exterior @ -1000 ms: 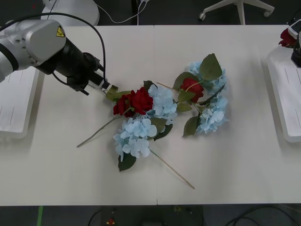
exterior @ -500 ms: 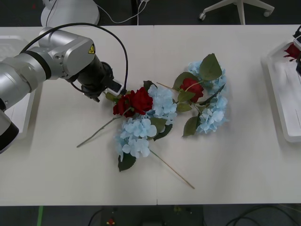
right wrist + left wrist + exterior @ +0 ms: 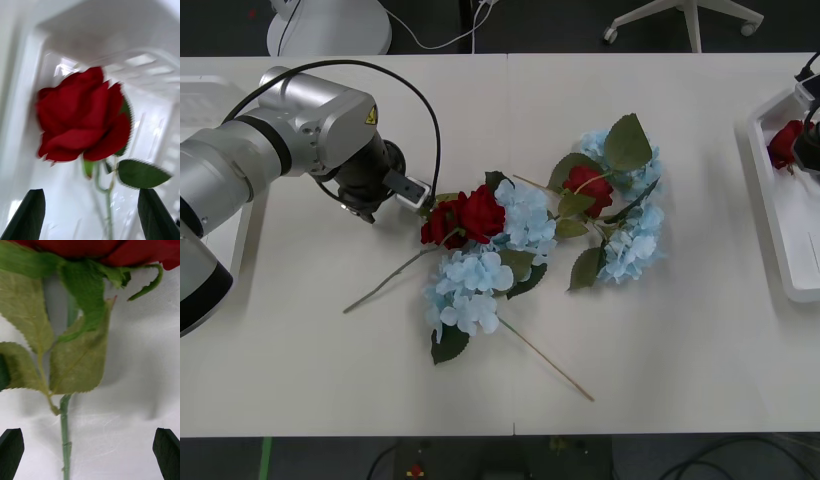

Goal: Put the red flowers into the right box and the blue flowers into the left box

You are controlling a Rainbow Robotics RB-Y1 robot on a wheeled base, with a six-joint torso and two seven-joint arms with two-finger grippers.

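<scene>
Stems come first, nearest the robot: a bare one trails off the blue flowers toward the near edge of the table, another runs near-left from the red flowers in the middle heap. More blue heads and one more red bloom lie just right of these, a tangled cluster.

At the far-left side of the heap, the left gripper sits low by the red pair, fingers spread wide with a rose stem between them. In its wrist view a rose stem with leaves runs lengthwise up the gap toward the bloom, so the fingers straddle the stem's long axis (closing here would likely pinch it).

Far right, the right gripper hangs over the right box, fingers apart, a released rose lying in the tray beneath. The left box waits at the left edge.
</scene>
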